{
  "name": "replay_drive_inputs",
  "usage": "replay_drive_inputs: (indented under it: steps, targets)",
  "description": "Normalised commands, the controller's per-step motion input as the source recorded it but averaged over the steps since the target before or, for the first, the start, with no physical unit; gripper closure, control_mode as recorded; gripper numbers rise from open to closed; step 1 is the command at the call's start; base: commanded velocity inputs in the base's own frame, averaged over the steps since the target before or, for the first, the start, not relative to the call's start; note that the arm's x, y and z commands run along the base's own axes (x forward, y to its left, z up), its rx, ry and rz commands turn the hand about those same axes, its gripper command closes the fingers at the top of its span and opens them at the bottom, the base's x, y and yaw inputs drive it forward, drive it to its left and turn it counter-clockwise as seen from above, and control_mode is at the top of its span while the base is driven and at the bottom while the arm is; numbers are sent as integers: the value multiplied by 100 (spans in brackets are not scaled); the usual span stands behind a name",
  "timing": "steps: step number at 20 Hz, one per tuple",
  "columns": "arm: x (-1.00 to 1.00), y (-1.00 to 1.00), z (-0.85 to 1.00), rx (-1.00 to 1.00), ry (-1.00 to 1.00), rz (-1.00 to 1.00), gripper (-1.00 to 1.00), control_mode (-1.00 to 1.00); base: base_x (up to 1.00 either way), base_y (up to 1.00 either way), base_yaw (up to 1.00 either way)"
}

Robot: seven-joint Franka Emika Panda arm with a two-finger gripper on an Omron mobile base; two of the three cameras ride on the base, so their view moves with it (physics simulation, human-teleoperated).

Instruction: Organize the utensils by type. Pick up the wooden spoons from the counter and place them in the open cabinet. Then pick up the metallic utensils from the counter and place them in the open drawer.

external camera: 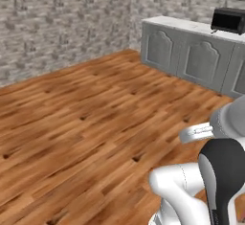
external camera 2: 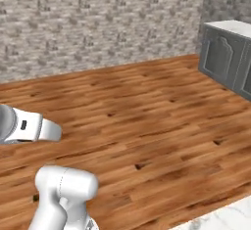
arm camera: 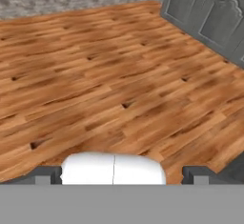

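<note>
Far across the wooden floor (external camera: 86, 118) stands the table (external camera: 191, 26) w/ the black oven (external camera: 229, 20); utensils are too small to tell. Jaws stand wide apart, holding nothing. Step is approach, I judge: base must drive closer before any pick.

My table (external camera: 177, 24) stands far across the wood floor: white marble top over grey arched-panel doors, the black box oven (external camera: 228, 20) sitting on it.

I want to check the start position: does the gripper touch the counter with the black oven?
Apart. In the hand view the open gripper hangs over bare wood floor, with the counter far off across it.
</note>
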Motion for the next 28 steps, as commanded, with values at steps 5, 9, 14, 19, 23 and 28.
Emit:
replay_drive_inputs:
  steps: [5,9,14,19,23,28]
  targets:
    - [0,0,0,0,0,0,-100,100,98,49,-39]
    - [0,0,0,0,0,0,-100,100,99,49,-37]
    - [0,0,0,0,0,0,-100,100,99,46,-33]
    - [0,0,0,0,0,0,-100,100,94,34,-35]
    - [0,0,0,0,0,0,-100,100,85,20,-43]
    - [0,0,0,0,0,0,-100,100,77,16,-51]
